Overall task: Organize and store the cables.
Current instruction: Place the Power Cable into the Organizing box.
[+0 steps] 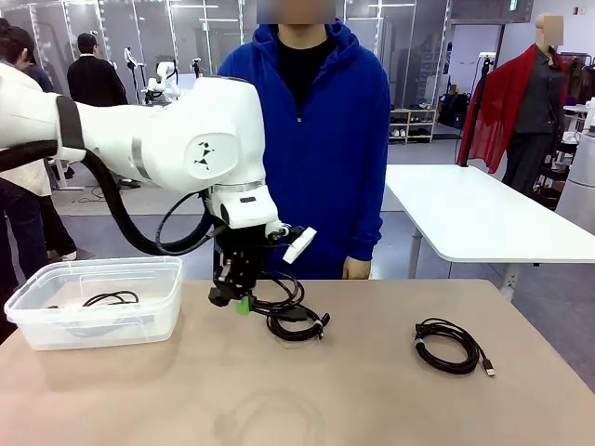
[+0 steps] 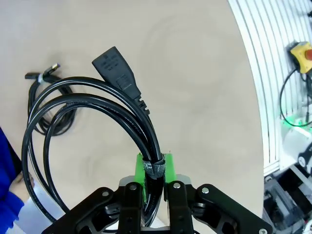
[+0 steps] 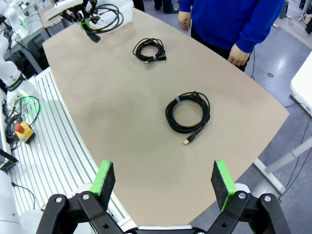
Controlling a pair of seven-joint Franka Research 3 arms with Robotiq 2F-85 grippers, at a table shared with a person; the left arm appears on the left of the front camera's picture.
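Held cable point(image 2: 139, 126) cut off at bottom edge, binned cable point(image 1: 112, 297) dimmed behind translucent bin point(image 1: 93, 327) wall.

Left fingers point(image 2: 140, 176) pinched tight (aimed downward); right fingers point(image 3: 104, 179) spread wide.

grey floor point(image 1: 558, 316) | white table point(image 1: 483, 218) (far right) | shelves point(image 1: 414, 125) at back

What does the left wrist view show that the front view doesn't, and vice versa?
Left wrist view: green pads clamped on the held cable at its strap, and a red button off the table. Front view: a clear bin with a cable inside, and a USB cable at right. Both: the left gripper shut on the held cable, and another coil on the table.
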